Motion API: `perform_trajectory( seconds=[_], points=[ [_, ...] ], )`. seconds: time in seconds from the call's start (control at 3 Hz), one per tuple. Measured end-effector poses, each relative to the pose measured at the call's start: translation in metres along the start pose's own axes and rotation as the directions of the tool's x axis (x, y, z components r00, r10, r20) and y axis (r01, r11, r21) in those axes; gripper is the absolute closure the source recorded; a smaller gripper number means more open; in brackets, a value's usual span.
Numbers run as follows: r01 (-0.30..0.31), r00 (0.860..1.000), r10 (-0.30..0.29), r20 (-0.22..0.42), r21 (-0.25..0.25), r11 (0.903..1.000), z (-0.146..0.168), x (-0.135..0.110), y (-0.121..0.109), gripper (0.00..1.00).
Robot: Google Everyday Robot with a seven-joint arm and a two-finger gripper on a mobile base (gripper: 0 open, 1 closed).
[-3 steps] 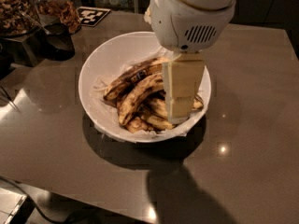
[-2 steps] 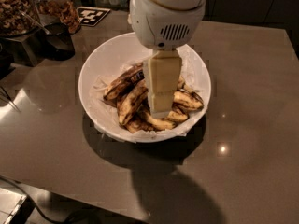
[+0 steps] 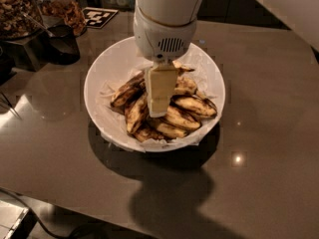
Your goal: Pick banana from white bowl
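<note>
Bananas [image 3: 195,105] in the white bowl [image 3: 102,66] now sit right beneath my gripper [image 3: 158,109], shifted leftward to pile centre; whether it's clamped I cannot tell, grasp likely next.

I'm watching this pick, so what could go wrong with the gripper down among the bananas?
The gripper sits low over the middle of the bowl. The bananas overlap, so it may snag two or drop one. The crinkled paper under them could lift too. The bowl may slide on the glossy table.

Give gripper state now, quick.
Gripper: down in the white bowl among the bananas; open, closed or holding cannot be told.
</note>
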State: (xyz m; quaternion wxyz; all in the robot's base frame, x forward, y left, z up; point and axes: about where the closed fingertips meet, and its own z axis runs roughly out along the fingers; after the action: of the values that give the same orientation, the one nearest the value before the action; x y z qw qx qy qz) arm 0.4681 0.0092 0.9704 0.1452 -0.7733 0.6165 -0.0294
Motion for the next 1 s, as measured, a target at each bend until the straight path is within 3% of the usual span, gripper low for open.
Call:
perform_trajectory(
  seconds=[0.33,1.0],
  points=[
    [-0.019,1.0,0.018,-0.015,-0.039,0.9991,0.019,0.009,-0.005,0.32],
    [-0.034,0.999,0.03,-0.045,-0.091,0.9953,0.047,0.023,-0.009,0.33]
  ],
)
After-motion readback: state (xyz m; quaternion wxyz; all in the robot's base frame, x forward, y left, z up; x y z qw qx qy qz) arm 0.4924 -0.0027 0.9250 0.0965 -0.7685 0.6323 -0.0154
